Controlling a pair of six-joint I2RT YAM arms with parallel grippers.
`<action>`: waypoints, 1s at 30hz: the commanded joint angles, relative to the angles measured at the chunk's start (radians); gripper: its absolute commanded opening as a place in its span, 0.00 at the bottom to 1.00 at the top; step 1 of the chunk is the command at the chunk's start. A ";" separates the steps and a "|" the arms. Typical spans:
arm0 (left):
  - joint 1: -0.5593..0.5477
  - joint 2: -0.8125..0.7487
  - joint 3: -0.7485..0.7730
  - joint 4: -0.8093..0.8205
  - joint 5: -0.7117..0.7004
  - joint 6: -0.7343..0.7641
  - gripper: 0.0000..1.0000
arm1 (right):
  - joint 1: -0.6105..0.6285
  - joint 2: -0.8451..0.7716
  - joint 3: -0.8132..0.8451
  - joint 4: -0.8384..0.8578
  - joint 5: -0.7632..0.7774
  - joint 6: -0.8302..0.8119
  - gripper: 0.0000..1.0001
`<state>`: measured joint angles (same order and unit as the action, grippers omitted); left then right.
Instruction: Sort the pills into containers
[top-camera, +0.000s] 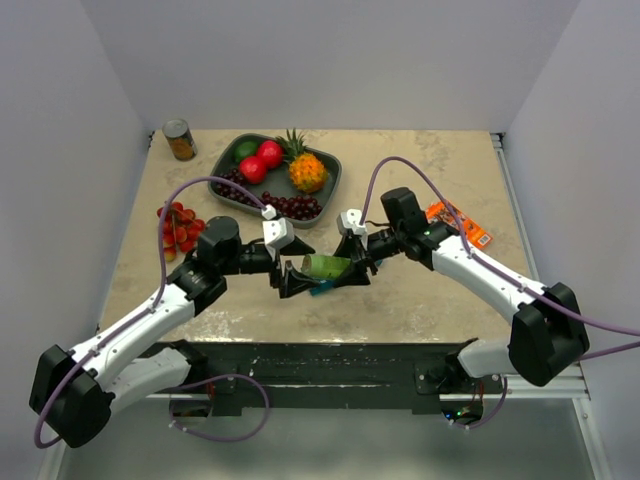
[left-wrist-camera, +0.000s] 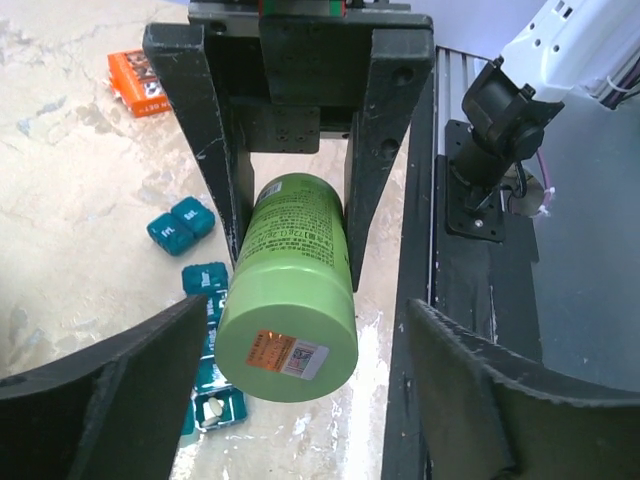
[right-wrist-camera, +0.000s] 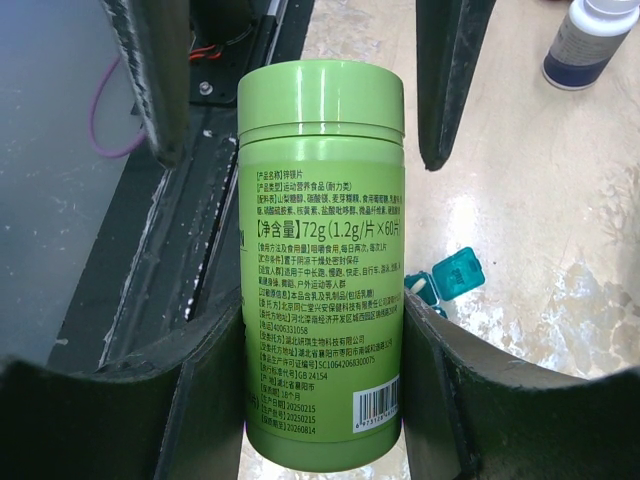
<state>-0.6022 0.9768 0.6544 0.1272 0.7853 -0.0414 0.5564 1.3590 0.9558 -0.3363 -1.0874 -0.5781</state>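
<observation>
Both arms (top-camera: 170, 300) bent inward, right hand (right-wrist-camera: 318, 330) pinching green bottle (right-wrist-camera: 320, 250), left hand (left-wrist-camera: 308, 312) spread.

Lime green all over the bottle (right-wrist-camera: 320, 260); carries fine dark print down the side, a white barcode patch (right-wrist-camera: 378, 410) and an orange-and-white sticker (left-wrist-camera: 290, 355) on its end face. Teal-blue on the containers (left-wrist-camera: 182, 225), with white lettering on the lids. Matt black on the fingers of the left gripper (left-wrist-camera: 305, 310) and right gripper (right-wrist-camera: 320, 330); white and black along the arms (top-camera: 150, 320), with purple cables (top-camera: 180, 195). Beige, veined with grey, across the table (top-camera: 440, 170). Dark grey for the tray (top-camera: 218, 172), holding red, green, dark purple and orange-yellow fruit (top-camera: 305, 172). Red also on the tomatoes (top-camera: 178, 228). Bright orange on the packet (top-camera: 458, 224). White above navy on the second bottle (right-wrist-camera: 590, 40).
</observation>
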 joint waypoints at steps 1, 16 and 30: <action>0.002 0.019 0.022 0.018 0.012 0.003 0.72 | 0.002 0.005 0.032 0.017 -0.026 0.007 0.00; 0.079 -0.050 0.077 -0.492 -0.352 -0.221 0.00 | -0.016 -0.041 0.017 0.092 0.177 0.067 0.99; 0.272 0.016 0.209 -0.821 -1.077 -0.505 0.03 | -0.095 -0.080 -0.005 0.186 0.320 0.192 0.99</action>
<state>-0.4011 0.9524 0.8188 -0.6304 -0.0589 -0.4644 0.4644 1.3174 0.9539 -0.1986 -0.7940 -0.4137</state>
